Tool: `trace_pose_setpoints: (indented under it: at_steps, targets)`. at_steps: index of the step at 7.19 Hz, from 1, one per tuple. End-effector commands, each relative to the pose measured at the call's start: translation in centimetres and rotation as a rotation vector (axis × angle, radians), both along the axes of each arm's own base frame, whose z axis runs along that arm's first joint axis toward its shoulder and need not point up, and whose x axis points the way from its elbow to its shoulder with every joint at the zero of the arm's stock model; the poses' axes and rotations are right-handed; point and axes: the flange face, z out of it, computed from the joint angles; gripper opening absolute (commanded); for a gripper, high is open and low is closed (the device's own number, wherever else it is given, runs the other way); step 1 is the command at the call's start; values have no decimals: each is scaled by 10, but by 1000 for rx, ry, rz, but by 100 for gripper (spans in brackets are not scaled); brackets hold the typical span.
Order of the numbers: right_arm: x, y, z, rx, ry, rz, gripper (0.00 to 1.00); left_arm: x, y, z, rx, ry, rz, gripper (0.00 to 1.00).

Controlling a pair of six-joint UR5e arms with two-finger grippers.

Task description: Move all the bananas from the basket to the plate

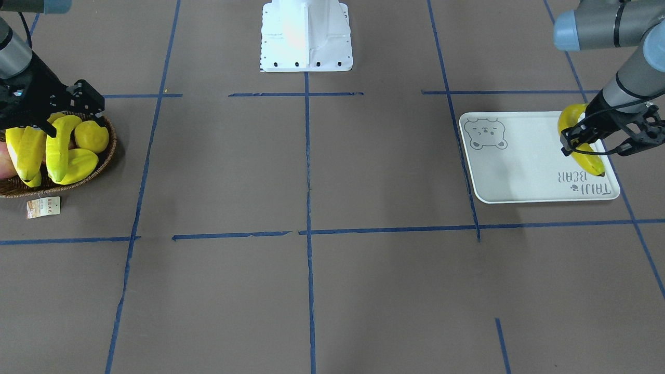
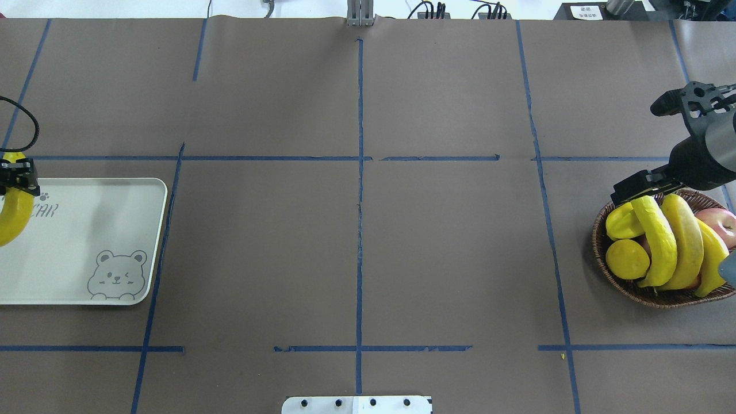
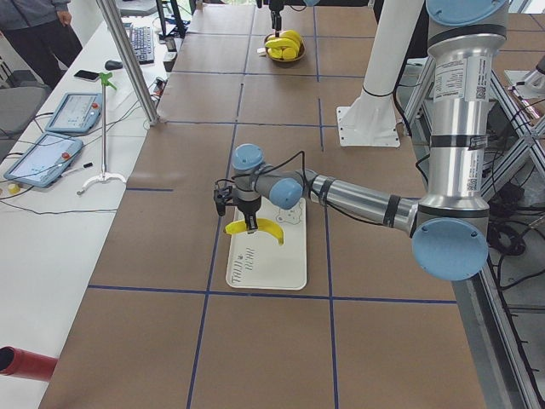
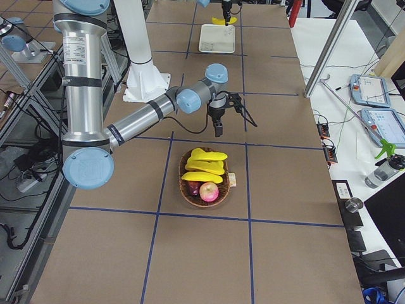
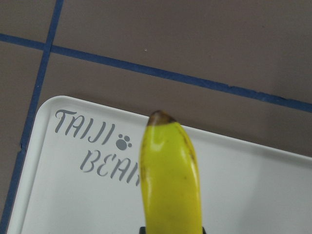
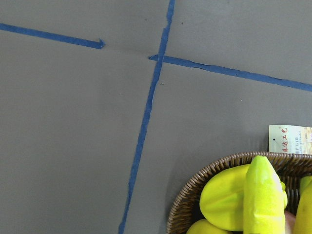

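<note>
Facing the robot, the left tool [image 1: 576, 141] is clenching a banana [image 1: 592, 162] over the lettered end of the plate [image 1: 519, 176]. The right tool [image 1: 75, 118] is hanging with its jaws spread over the basket [image 1: 106, 158], which is holding three bananas [image 1: 58, 150] among other fruit [image 1: 91, 136], well apart from the plate on the table [image 1: 311, 291]. From overhead, the clenched banana is crossing the plate's edge, though whether it is touching cannot be told, and the left wrist view is showing its dark tip above the plate.
</note>
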Motion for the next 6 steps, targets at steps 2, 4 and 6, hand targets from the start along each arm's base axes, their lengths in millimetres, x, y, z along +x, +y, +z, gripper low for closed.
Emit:
trace_pose_setpoints:
  at_steps: [2, 4, 6]
  targets:
    - [5, 1, 2, 3, 1, 2, 100, -5, 7, 99, 18, 36, -38, 40]
    - [5, 1, 1, 3, 1, 2, 100, -12, 21, 130, 51, 48, -25, 51]
    - [7, 4, 3, 0, 4, 4, 100, -13, 26, 117, 77, 86, -12, 100]
